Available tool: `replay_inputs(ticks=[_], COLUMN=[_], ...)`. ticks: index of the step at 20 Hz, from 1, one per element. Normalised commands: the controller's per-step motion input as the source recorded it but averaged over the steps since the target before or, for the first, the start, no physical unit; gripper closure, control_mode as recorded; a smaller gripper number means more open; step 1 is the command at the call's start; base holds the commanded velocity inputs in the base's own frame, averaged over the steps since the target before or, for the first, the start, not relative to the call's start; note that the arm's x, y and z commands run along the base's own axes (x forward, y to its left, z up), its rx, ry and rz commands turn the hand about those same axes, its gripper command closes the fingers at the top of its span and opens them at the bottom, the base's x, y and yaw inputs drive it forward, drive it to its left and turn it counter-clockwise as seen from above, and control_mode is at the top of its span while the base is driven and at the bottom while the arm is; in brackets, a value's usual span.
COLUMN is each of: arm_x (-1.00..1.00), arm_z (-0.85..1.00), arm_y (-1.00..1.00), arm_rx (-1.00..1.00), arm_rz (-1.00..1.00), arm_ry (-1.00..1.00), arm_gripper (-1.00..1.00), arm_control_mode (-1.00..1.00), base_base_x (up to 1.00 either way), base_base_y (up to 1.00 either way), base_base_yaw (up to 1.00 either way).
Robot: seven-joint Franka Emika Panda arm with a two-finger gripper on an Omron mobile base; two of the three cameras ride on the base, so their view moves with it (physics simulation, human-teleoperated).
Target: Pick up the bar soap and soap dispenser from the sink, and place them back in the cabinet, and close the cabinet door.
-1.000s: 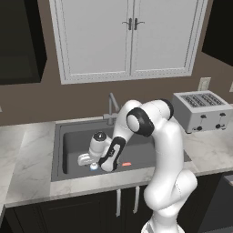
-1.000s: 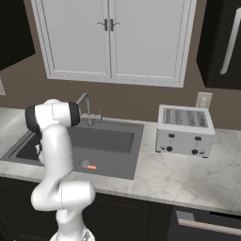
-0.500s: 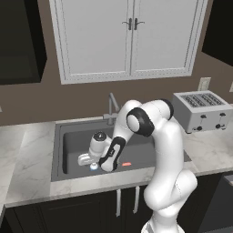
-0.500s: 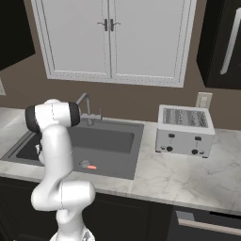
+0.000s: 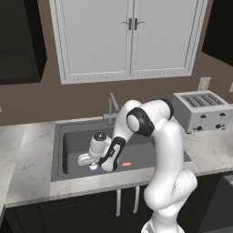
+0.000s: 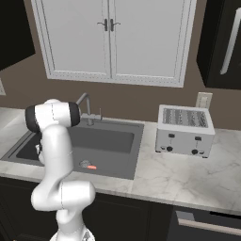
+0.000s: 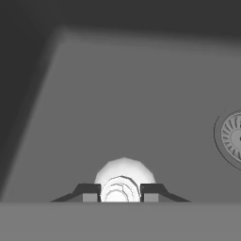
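Observation:
The soap dispenser (image 7: 121, 181) shows its white pump top in the hand view, squeezed between my two fingertips (image 7: 89, 193). My gripper (image 7: 121, 193) is shut on it, low in the left part of the sink (image 5: 59, 136). In the left base view the gripper (image 5: 93, 163) hangs over a bluish patch of the soap dispenser. The bar soap (image 5: 126, 164) lies flat to its right, near the front wall, and appears again as bar soap (image 6: 92, 166) beside the drain (image 6: 84, 164). A black-brown cabinet (image 6: 219, 42) with a silver bar handle (image 6: 230, 42) hangs at the upper right.
The faucet (image 5: 110, 107) rises behind the basin. A toaster (image 5: 200, 109) stands on the marble counter (image 5: 27, 159) to the right. White panelled doors (image 5: 129, 36) hang above the sink. Another dark cabinet (image 5: 20, 41) is at the upper left. The drain (image 7: 233, 136) lies right of my hand.
The jaws have closed from wide open onto the soap dispenser's pump top. The arm and the bar soap have stayed where they were.

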Motion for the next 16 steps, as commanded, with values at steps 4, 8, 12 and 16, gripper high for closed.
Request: replay_inputs(ticks=[4, 8, 12, 16], arm_x=[0.00, 0.00, 0.00, 0.00], arm_z=[0.00, 0.00, 0.00, 0.01], arm_y=[0.00, 0.00, 0.00, 0.00], arm_rx=[0.00, 0.00, 0.00, 0.00], arm_rz=[0.00, 0.00, 0.00, 0.00], arm_ry=[0.00, 0.00, 0.00, 0.00], arm_gripper=[1.00, 1.00, 1.00, 1.00], arm_control_mode=[-1.00, -1.00, -1.00, -1.00], base_base_x=[0.00, 0.00, 0.00, 0.00], base_base_y=[0.00, 0.00, 0.00, 0.00], base_base_yaw=[0.00, 0.00, 0.00, 0.00])
